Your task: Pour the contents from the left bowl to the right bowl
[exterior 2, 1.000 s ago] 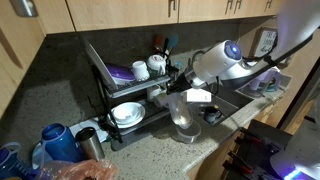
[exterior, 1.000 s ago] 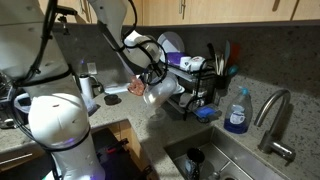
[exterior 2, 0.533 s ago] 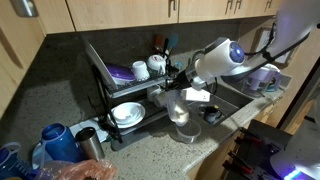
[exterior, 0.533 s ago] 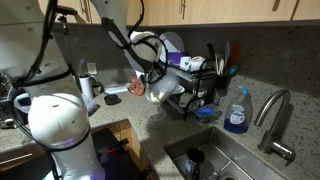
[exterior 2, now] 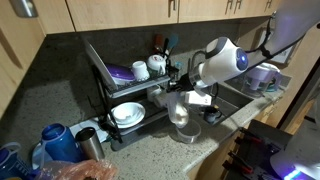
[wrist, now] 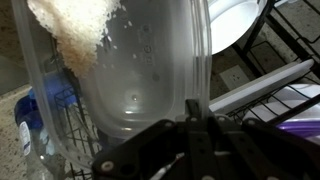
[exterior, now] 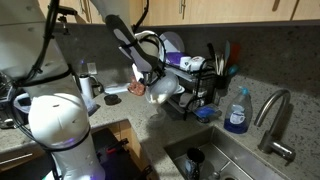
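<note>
Clenched on the rim of the glass-like bowl (wrist: 140, 75), the hand (wrist: 191, 112) is shown in the wrist view with its dark fingers pressed tight against the clear wall. The bowl is tipped steeply. White grainy contents (wrist: 72, 35) are gathered at its far edge, and loose grains cling to the wall beside them.

In an exterior view, a blue jug (exterior 2: 55, 138) and a metal cup (exterior 2: 90, 143) stand at the left of the speckled tabletop (exterior 2: 150, 158). Next comes the black dish rack (exterior 2: 100, 70), loaded with white dishes (exterior 2: 127, 113). Just beside the rack, the glass-like bowl (exterior 2: 180, 110) is held tilted in the air, directly above the lower bowl (exterior 2: 185, 132) and apart from it. The lower bowl rests on the tabletop; its colour cannot be told. The arm (exterior 2: 222, 60) is brought in from the right, bent so that the hand (exterior 2: 187, 97) is turned down over the two bowls.

In an exterior view, the arm (exterior: 122, 35) is angled down from the upper left. A pale peach shape (exterior: 137, 88) is seen just left of the hand (exterior: 150, 82); whether it is the lower bowl cannot be told. Further right stand a blue soap bottle (exterior: 237, 112) and a faucet (exterior: 272, 115).
</note>
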